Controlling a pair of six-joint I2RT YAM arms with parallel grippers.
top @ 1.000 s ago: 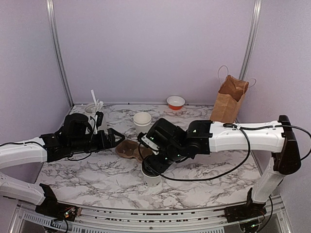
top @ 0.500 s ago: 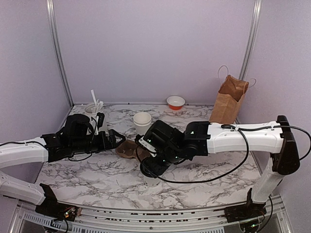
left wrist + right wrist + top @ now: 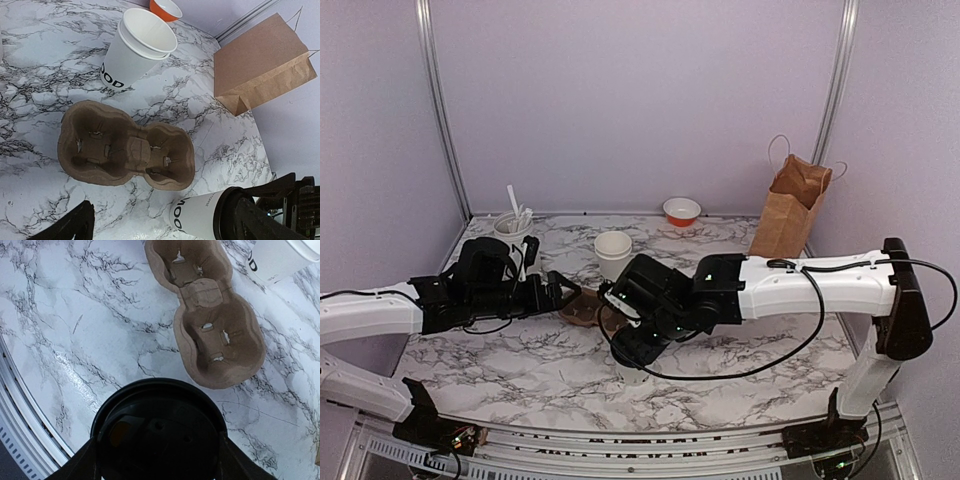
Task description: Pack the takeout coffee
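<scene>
- R hand (image 3: 157,457) pinches the takeout coffee (image 3: 195,220) from above, fingers either side at lid level. The cup is near the front of the counter (image 3: 520,360), just beside the cardboard cup carrier (image 3: 125,150) but not in it. Can't tell if its base is on the counter or just off it.
- L hand (image 3: 558,292) is spread wide and holds nothing, hovering by the carrier's left end w/o touching.
- Risk: the grip sits high, at the black lid (image 3: 157,425). A squeeze or jolt could pop the lid, so the cup drops and spills.
- Risk: the carrier is light and nothing pins it. Pushing the cup into a well off-centre could shove or tip it, esp. w/ the L hand not bracing.
- Risk: a lidless cup (image 3: 135,50) stands just behind the carrier, so the R arm's sweep could knock it over.
- Risk: the paper bag (image 3: 260,65) is well apart on the right, a long carry for a top-gripped cup.
- Writing: "OOD" in dark letters on the coffee's side, the rest wrapped out of sight. Same "OOD" on the lidless cup. No print visible on bag or carrier.
</scene>
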